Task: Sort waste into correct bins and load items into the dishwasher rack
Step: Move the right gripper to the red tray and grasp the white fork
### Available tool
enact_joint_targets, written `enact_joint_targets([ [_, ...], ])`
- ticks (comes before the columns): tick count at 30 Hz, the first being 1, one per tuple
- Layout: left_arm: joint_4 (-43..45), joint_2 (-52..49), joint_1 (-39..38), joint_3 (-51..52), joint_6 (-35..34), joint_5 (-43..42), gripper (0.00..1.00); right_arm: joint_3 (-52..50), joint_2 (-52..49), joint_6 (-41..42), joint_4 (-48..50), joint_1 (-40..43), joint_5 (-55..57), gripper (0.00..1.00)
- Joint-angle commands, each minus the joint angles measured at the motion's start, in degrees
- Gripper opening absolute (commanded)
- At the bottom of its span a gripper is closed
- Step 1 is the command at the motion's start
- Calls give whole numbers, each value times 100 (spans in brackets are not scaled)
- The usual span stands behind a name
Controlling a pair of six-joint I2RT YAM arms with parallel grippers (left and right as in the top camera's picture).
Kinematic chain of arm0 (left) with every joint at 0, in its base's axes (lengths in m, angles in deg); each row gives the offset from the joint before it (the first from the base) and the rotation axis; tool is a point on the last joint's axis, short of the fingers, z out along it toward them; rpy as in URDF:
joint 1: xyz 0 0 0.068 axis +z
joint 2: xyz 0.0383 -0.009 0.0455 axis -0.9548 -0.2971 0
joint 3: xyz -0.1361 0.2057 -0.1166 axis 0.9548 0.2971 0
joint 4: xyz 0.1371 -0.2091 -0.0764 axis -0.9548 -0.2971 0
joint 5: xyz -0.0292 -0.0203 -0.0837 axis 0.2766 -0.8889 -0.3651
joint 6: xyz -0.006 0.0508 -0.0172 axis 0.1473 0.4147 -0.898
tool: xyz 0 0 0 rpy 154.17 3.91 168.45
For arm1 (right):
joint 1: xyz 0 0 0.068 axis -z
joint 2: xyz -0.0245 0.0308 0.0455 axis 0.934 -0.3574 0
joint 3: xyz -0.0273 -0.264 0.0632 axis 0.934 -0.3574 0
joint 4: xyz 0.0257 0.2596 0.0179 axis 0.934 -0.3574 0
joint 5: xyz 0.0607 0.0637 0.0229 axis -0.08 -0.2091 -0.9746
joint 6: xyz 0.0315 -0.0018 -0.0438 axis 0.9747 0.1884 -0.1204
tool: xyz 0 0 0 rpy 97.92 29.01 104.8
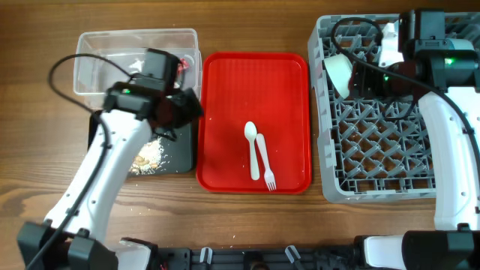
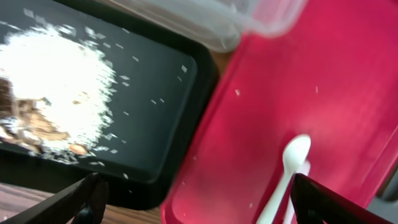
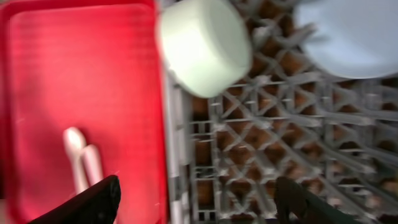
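Wood-grain table (image 1: 247, 217) bears a red tray (image 1: 225, 112) holding white spoon (image 1: 253, 154), fork (image 1: 265, 161).

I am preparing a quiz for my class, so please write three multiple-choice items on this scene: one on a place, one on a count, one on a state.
1. Where is the pale green bowl? A on the black tray; B in the grey dishwasher rack; C in the clear tub.
2. How many white utensils lie on the red tray? A one; B two; C four.
3. How are the left fingers? A shut on a cup; B shut on a tissue; C open, holding nothing.
Answers: B, it lies among the rack's pegs; B, one spoon and one fork; C, both fingers stand far apart, gripping nothing.
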Motion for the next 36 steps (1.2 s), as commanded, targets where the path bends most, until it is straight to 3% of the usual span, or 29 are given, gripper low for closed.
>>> enact_joint_targets([
  [1,-92,-225,-203,-22,-195,-39,94,17,-13,-140,-219,-221,-778,79],
  [6,-227,-201,129,-22,-232,-24,95,-304,-15,-50,-260,-1012,-774,79],
  [11,-542,-199,955,-22,-232,-90,97,-1115,-70,420,284,-2059,-686,79],
  [18,-584,-199,1731,-22,-225,-387,99,-2212,-706,1449,1366,-3320,-70,66],
  [25,-581,-199,1738,-22,-144,-385,100,-2302,-1722,1967,1655,-3683,52,59],
  [28,-581,-199,1738,-22,-142,-382,100,-2302,-1993,2081,1727,-3681,63,51],
  [36,-581,-199,1738,-22,-142,-385,100,-2306,-2406,2234,1764,-3683,221,49],
])
